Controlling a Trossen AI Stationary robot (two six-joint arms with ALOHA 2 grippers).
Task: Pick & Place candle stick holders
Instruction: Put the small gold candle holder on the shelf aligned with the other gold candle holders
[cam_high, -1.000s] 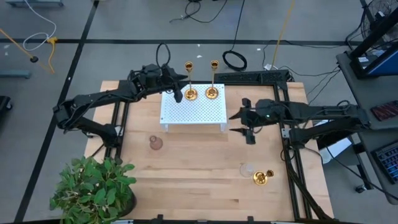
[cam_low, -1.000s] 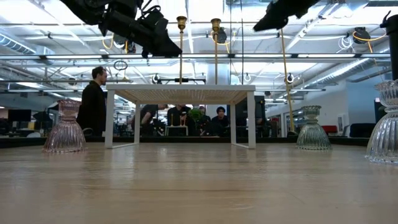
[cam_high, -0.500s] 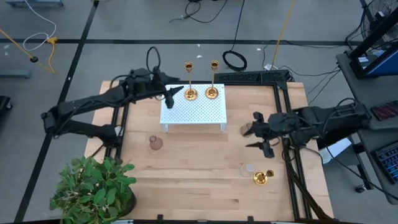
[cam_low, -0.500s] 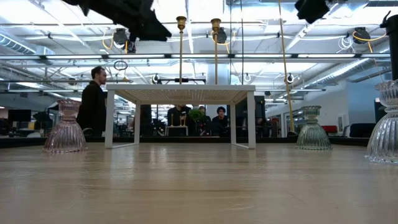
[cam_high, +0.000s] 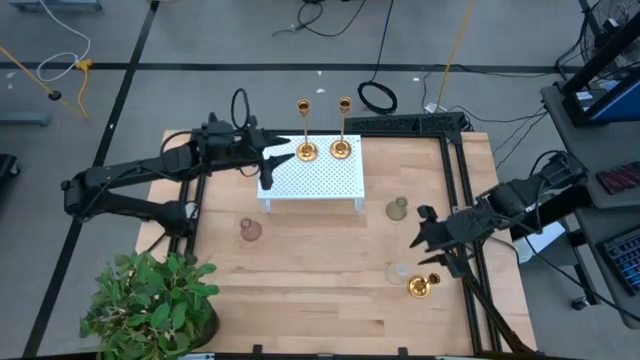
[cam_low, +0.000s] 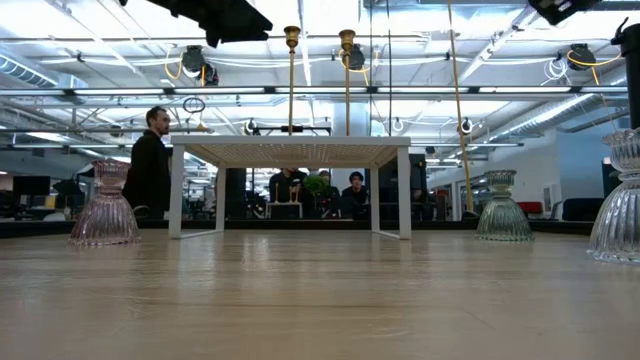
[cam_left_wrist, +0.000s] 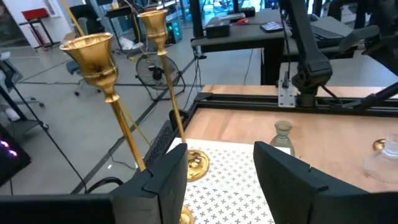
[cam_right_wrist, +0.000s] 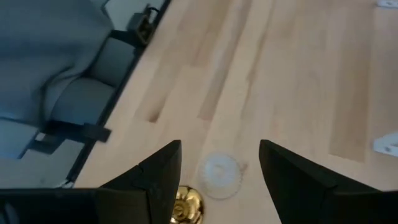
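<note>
Two gold candle stick holders (cam_high: 306, 150) (cam_high: 342, 148) stand by their round bases on the far edge of a white perforated stand (cam_high: 310, 180). My left gripper (cam_high: 283, 150) is open and empty just left of them; its wrist view shows their cups (cam_left_wrist: 93, 53) (cam_left_wrist: 154, 22). A third gold holder (cam_high: 418, 287) and a clear glass one (cam_high: 399, 271) stand near the table's right front. My right gripper (cam_high: 426, 240) hovers open above them. They also show in the right wrist view, the clear one (cam_right_wrist: 219, 172) and the gold one (cam_right_wrist: 186, 205). A greenish glass holder (cam_high: 398, 209) and a pink one (cam_high: 249, 230) stand on the table.
A potted plant (cam_high: 150, 300) stands at the table's near left corner. Black frame rails (cam_high: 465, 260) run along the table's right side and far edge. In the low view people stand in the room behind the stand (cam_low: 290, 150).
My right gripper has gone from beside the stand's right end toward the table's near right, past the greenish glass holder, and now hangs over the clear and gold holders. My left gripper has drawn back a little toward the table's left edge, away from the gold holders.
</note>
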